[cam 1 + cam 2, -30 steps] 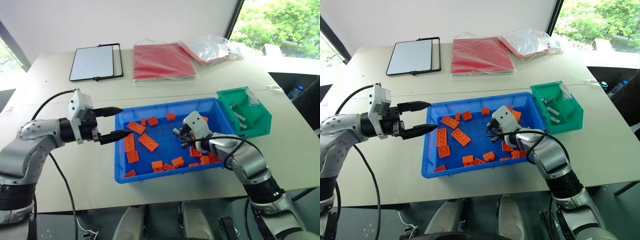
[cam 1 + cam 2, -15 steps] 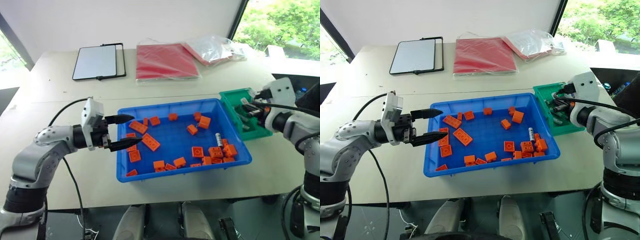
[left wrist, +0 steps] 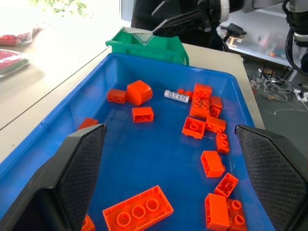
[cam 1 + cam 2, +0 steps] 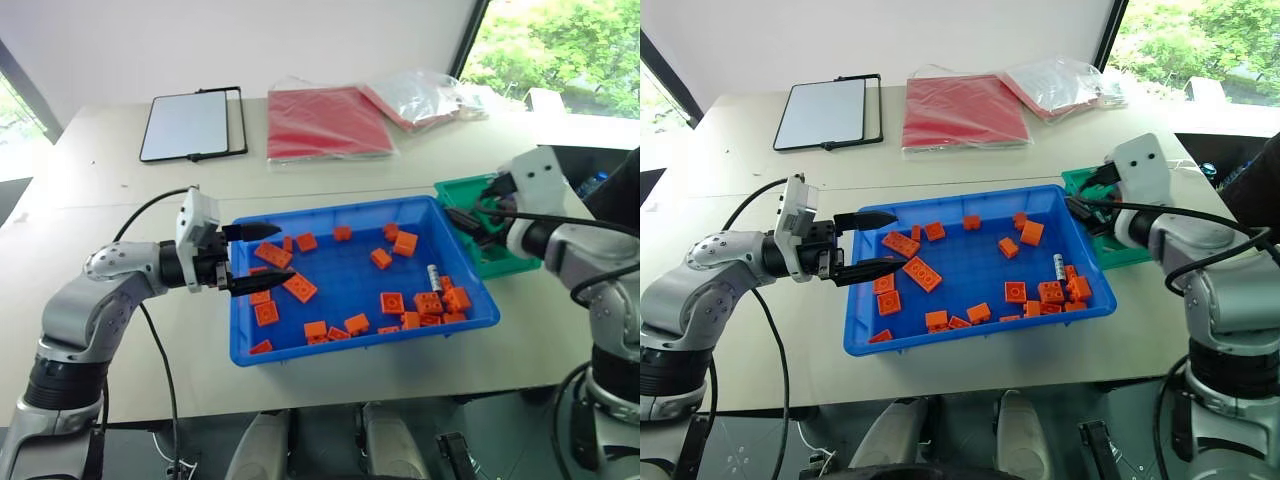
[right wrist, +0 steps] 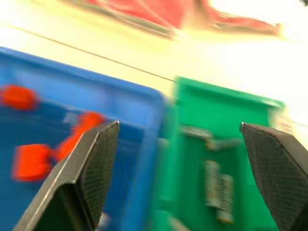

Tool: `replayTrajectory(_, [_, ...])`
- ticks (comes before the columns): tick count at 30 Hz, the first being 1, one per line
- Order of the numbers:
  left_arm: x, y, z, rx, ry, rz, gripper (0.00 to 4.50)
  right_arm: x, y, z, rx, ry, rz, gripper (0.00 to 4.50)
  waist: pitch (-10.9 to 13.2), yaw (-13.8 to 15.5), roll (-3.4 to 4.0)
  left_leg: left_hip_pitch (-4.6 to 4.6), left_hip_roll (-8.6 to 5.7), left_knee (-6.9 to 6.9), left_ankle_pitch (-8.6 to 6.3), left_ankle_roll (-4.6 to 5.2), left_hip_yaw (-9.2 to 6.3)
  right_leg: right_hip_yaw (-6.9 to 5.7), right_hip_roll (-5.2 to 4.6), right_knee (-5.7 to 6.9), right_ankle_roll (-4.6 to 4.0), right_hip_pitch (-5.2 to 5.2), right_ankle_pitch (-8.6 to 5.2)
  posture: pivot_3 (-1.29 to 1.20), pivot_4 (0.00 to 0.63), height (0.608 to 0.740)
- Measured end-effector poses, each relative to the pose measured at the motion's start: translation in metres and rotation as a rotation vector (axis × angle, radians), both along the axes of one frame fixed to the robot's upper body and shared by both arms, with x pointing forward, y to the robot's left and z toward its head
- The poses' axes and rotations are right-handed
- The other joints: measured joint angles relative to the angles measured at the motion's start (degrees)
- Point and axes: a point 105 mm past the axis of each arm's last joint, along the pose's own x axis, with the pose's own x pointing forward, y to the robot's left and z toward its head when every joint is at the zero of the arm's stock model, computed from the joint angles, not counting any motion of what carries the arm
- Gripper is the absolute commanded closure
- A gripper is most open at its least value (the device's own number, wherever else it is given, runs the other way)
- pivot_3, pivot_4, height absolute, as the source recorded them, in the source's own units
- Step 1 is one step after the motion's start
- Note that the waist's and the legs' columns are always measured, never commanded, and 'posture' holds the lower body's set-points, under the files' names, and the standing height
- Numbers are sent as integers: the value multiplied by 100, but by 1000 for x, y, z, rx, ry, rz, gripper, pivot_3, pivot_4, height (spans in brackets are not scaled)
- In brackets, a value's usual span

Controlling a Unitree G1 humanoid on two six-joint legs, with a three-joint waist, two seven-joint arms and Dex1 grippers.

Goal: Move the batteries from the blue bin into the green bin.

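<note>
With jaws spread wide and empty over the green bin (image 4: 500, 225), the right gripper (image 4: 1087, 205) should return carefully for the last battery (image 4: 435, 277) among the orange bricks (image 4: 430, 303).

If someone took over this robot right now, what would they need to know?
Left gripper: open, empty, hovering over the blue bin's left edge.
Right gripper: open, empty, above the green bin.
Done: a few batteries lie in the green bin.
Left: one battery lies in the blue bin among the orange bricks, near its right end. Move it across.
</note>
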Motion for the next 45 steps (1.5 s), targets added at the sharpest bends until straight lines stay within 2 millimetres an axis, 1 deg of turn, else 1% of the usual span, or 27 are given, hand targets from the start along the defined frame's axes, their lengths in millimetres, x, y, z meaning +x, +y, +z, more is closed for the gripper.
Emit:
replayTrajectory(3, [0,0,-2,0,5,6,0,-17,23,-35,49,141,1,416,0,21,1,-17,-6,8,0,0,-5,0,-2,0,-1,-10,-1,0,150,731])
replayTrajectory(5, [0,1,-2,-1,5,15,0,-26,28,-51,52,206,-12,416,0,19,1,-24,-8,20,0,0,-5,1,-3,0,-2,-12,-1,0,150,731])
replayTrajectory(6, [1,0,-2,-3,4,18,0,-28,27,-56,47,218,-32,416,0,17,1,-25,-11,22,0,0,-4,1,-5,0,-2,-12,-1,0,150,731])
replayTrajectory(8, [0,0,-2,-3,2,20,0,-31,23,-63,34,231,-73,416,0,12,1,-24,-11,25,0,0,-3,1,-6,0,-2,-11,0,0,150,731])
replayTrajectory(11, [-1,-1,-2,-2,-1,21,0,-33,27,-76,16,267,-95,416,-1,0,2,-22,-9,23,0,0,-5,0,-4,1,-2,-11,0,0,150,731])
replayTrajectory(13, [0,-1,-2,-4,-2,28,0,-28,29,-83,17,297,-115,416,-1,-7,2,-22,-9,24,0,0,-3,1,-3,1,-2,-12,0,0,150,731])
replayTrajectory(16, [0,-1,-1,-5,-3,31,0,-20,30,-87,2,320,-136,416,-1,-10,2,-22,-10,24,0,0,-3,0,-3,1,-1,-12,0,0,150,731])
replayTrajectory(21, [1,0,-1,-7,-5,45,0,-14,34,-91,-38,339,-137,416,-2,-8,1,-22,-10,24,0,0,-4,-1,-2,1,-1,-10,0,0,150,731])
replayTrajectory(24, [2,0,0,-9,-8,56,0,-11,38,-92,-32,343,-124,1257,-3,-14,-1,-16,-9,24,0,0,-4,-1,0,1,0,-5,1,0,150,731])
replayTrajectory(25, [2,0,0,-9,-8,58,0,-10,40,-93,-32,341,-116,1700,-4,-15,0,-15,-8,23,0,0,-5,-1,0,1,0,-5,1,0,150,731])
replayTrajectory(27, [3,1,1,-11,-11,67,0,-11,46,-94,-29,343,-98,2797,-4,-16,0,-15,-8,23,0,0,-5,-1,1,2,1,-5,1,0,150,731])
replayTrajectory(28, [4,2,2,-13,-14,74,0,-11,47,-94,-29,345,-90,3238,-4,-16,0,-15,-8,24,0,0,-4,0,1,2,1,-5,1,0,150,731])
replayTrajectory(30, [5,4,4,-18,-22,85,0,-12,49,-93,-26,342,-79,4356,-4,-4,0,-15,-10,25,0,1,-5,-1,1,2,1,-2,1,0,150,731])
replayTrajectory(31, [5,4,4,-18,-23,85,0,-12,50,-92,-26,340,-75,4483,-5,3,-1,-15,-10,26,0,0,-6,-2,1,1,1,1,1,0,150,731])
replayTrajectory(33, [5,5,4,-18,-22,85,0,-13,51,-94,-24,347,-67,4483,-5,1,-1,-16,-10,27,-1,1,-7,-2,0,1,1,0,1,0,150,731])
replayTrajectory(35, [5,5,4,-19,-24,84,0,-12,53,-90,-13,328,-43,4483,-4,-13,-1,-16,-10,26,0,1,-5,-1,0,1,1,-4,1,0,150,731])
replayTrajectory(36, [5,5,5,-19,-24,85,0,-8,55,-81,-1,291,-24,4483,-1,-15,4,-17,-10,26,0,1,-5,-1,0,2,2,-7,2,0,150,731])
replayTrajectory(37, [6,4,6,-23,-26,83,0,-2,55,-66,12,233,-10,4483,4,-20,12,-20,-10,26,0,1,-1,1,1,3,5,-13,3,0,150,731])
replayTrajectory(38, [7,3,7,-29,-30,80,0,5,52,-45,30,150,-12,4483,5,-21,15,-20,-10,26,0,1,0,1,0,3,11,-13,7,0,150,731])
replayTrajectory(40, [7,1,7,-36,-34,74,0,15,37,0,48,-21,-37,4483,5,-16,14,-20,-9,23,-1,1,-3,-2,2,3,11,-12,7,0,150,731])
replayTrajectory(41, [7,1,7,-39,-31,74,0,16,29,15,47,-79,-54,4483,3,-6,11,-20,-9,21,-1,2,-6,-5,2,3,11,-10,7,0,150,731])
replayTrajectory(42, [8,2,6,-41,-26,74,0,15,21,24,39,-111,-68,4483,2,6,9,-21,-9,19,-2,3,-9,-9,2,2,11,-9,7,0,150,731])
replayTrajectory(43, [8,2,5,-44,-24,73,0,14,16,27,29,-114,-67,4242,2,10,8,-22,-9,19,-3,4,-9,-9,1,1,11,-9,7,0,150,731])
replayTrajectory(45, [9,0,6,-51,-25,66,0,10,11,21,19,-76,-52,3664,2,0,8,-23,-9,20,-4,6,-7,-7,0,1,11,-8,7,0,150,731])
